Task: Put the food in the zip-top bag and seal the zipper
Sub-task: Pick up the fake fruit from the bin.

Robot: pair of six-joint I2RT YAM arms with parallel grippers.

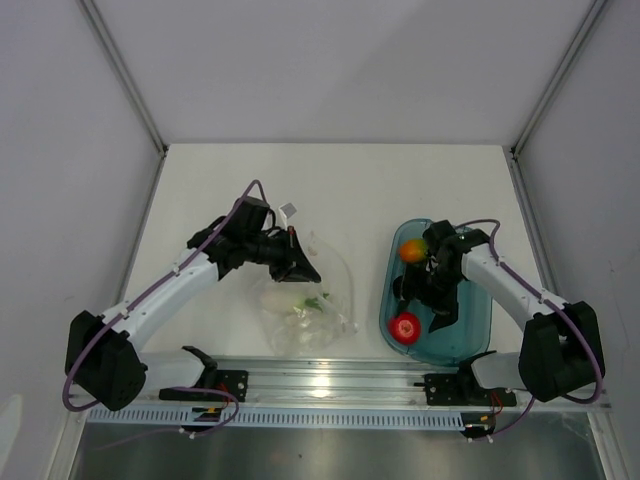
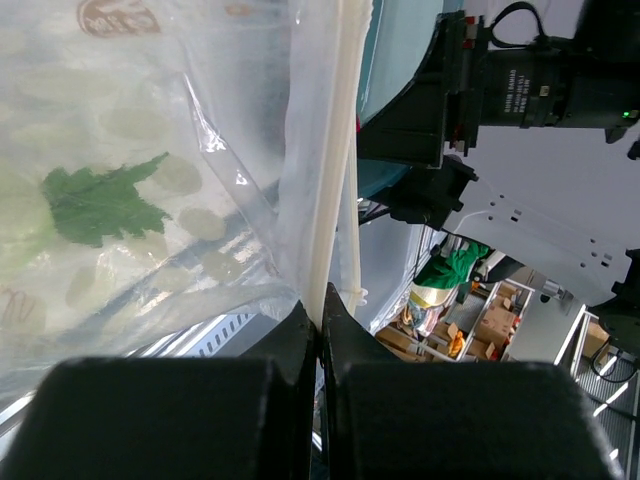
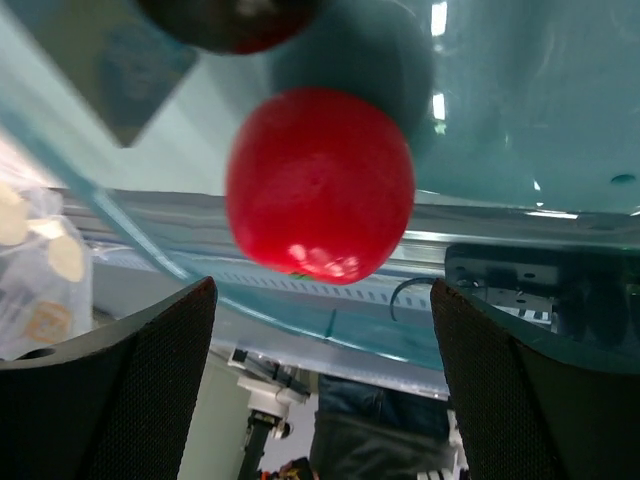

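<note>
Left gripper (image 2: 320, 335) is pinched shut on the mouth edge of the bag. Right gripper (image 3: 322, 300) is spread wide, low inside the translucent teal oval tray (image 1: 482, 322) at the table's right side, touching nothing. The clear crinkly zip-top bag (image 1: 300, 325) lies well left of the tray, with a white toy radish with green leaf (image 2: 100, 200) showing through the film. The glossy red toy tomato (image 3: 318, 180) sits just ahead of the open fingers, and an orange-yellow toy fruit (image 1: 412, 249) lies at the tray's far end. The thin pale press-seal zipper strip (image 2: 335, 150) runs straight out from the left pinch. Risks, as I judge them: the round, slick tomato may squirt sideways or roll along the curved tray floor if the fingers close off-centre. With only one lip held, the soft mouth may sag shut, so a carried piece could land on film instead of going inside. The thin strip could slip from the pinch.
</note>
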